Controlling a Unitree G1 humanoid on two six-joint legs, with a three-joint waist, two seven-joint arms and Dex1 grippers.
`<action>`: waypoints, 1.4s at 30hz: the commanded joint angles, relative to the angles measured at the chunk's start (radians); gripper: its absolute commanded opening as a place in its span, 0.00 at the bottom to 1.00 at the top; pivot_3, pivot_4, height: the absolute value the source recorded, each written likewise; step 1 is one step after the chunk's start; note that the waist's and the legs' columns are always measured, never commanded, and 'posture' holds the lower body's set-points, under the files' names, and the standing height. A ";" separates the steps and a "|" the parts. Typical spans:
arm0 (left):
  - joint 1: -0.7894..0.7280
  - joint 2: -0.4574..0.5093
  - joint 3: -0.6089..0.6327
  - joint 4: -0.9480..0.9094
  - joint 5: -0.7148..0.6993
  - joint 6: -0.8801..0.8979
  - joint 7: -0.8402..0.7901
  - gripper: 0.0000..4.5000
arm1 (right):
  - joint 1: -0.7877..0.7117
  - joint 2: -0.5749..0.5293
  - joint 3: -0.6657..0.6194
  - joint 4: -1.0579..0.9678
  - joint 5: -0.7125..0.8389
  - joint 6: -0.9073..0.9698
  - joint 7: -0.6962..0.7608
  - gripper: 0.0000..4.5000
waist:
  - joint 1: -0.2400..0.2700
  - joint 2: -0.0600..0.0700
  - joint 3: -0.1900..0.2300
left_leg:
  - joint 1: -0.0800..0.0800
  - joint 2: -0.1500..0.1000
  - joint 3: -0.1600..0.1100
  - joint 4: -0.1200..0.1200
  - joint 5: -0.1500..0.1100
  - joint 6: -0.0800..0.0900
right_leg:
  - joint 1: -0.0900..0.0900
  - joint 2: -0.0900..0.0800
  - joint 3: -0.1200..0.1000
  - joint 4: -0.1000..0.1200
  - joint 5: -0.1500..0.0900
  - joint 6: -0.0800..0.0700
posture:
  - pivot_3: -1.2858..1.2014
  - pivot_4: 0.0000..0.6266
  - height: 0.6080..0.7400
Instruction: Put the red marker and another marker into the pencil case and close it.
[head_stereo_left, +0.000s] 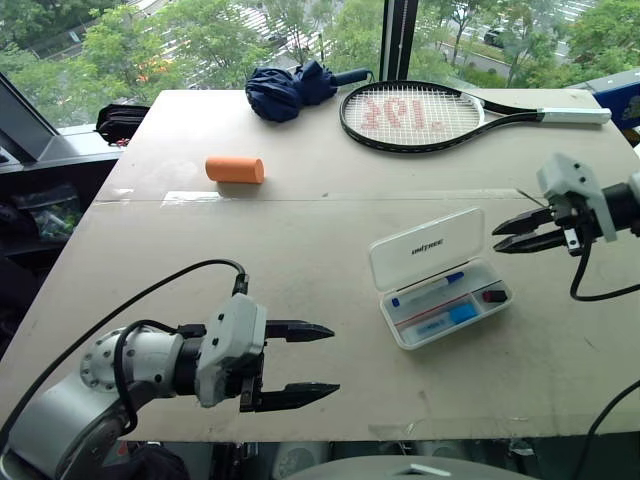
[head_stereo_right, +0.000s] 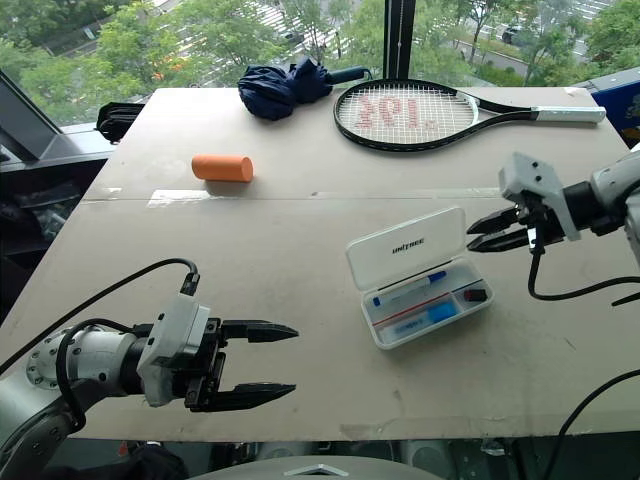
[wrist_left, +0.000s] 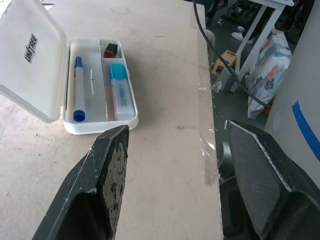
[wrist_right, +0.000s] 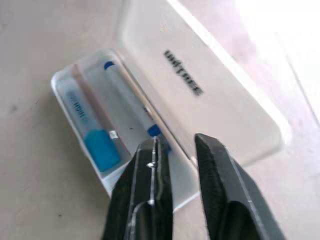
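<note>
Tabletop (head_stereo_left: 300, 230): white pencil case (head_stereo_left: 440, 277) open, lid upright, markers inside.

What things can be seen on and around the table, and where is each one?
pencil case: one, white, lid open, right part of the table
blue-capped marker: one, white, inside the case
light blue highlighter: one, inside the case, front slot
orange cylinder: one, left far part of the table
umbrella: one, dark blue, folded, far edge
racket: one, black frame, white grip, far edge
table: one, beige
left gripper: one, black jaws apart, empty, near edge
right gripper: one, black jaws nearly together, empty, beside the case
</note>
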 joint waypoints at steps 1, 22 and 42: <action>-0.006 -0.001 0.018 -0.009 -0.018 -0.007 0.002 0.69 | -0.128 0.060 0.022 0.191 -0.095 -0.062 -0.061 0.01 | 0.000 0.000 0.000 | 0.000 0.000 0.000 -0.001 0.000 0.000 | 0.000 0.001 0.000 0.000 0.000 0.000 | 0.52 0.24 0.93; 0.054 -0.004 0.034 -0.064 -0.031 0.005 0.076 0.69 | -0.312 0.205 0.365 0.337 -0.069 -0.222 0.091 0.01 | 0.001 0.003 0.002 | -0.013 -0.001 0.000 -0.002 0.003 -0.005 | -0.014 -0.001 0.000 0.002 0.001 0.001 | 0.52 0.24 0.93; 0.001 -0.010 0.003 -0.026 -0.020 0.011 0.057 0.69 | 0.311 -0.004 0.139 -0.402 0.046 0.061 -0.092 0.01 | 0.005 0.002 0.002 | -0.008 0.000 0.001 -0.001 0.000 0.000 | -0.009 0.003 0.001 0.003 0.001 0.001 | 0.52 0.24 0.93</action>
